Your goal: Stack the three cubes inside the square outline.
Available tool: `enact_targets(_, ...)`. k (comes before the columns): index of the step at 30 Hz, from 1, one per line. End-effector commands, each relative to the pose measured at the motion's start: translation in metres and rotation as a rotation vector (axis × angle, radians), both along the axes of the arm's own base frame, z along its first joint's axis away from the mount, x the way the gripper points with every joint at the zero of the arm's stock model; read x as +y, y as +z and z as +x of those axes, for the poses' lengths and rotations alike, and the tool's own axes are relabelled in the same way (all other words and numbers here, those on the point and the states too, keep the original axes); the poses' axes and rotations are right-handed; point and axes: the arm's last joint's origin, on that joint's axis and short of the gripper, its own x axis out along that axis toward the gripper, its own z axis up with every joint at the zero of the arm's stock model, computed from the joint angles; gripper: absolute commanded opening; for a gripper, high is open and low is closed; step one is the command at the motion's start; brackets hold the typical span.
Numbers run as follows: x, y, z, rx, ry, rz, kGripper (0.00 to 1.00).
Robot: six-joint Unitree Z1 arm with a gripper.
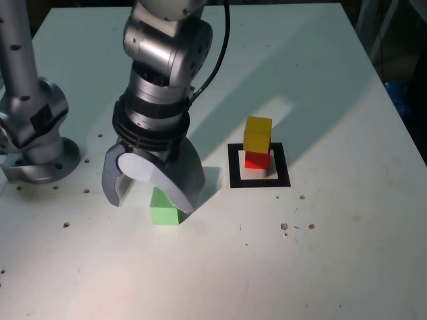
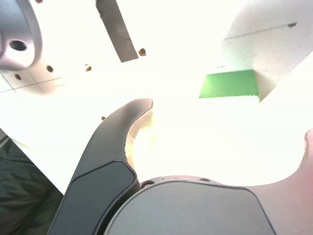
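- Exterior view: high, angled down over the table (image 1: 347, 253), arm at upper left.
- Wrist view: close, past the gripper (image 2: 220, 142); both show the green cube (image 1: 163, 207) (image 2: 228, 84).

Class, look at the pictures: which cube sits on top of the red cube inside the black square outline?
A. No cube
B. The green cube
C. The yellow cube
C. The yellow cube rests on the red cube inside the square outline; the green cube lies apart on the table.

Green cube (image 1: 163, 208) top partly hidden behind gripper (image 1: 152, 195); wrist view overexposed.
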Motion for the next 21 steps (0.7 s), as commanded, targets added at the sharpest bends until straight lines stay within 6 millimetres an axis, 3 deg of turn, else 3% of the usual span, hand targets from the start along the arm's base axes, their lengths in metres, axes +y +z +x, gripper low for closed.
enact_targets(1, -0.002, -0.005, 0.002, 0.013, 0.0, 0.003, 0.94)
enact_targets(11, -0.009, -0.025, 0.013, 0.026, 0.005, -0.013, 0.82)
enact_targets(21, -0.003, -0.033, 0.013, 0.036, 0.018, 0.008, 0.53)
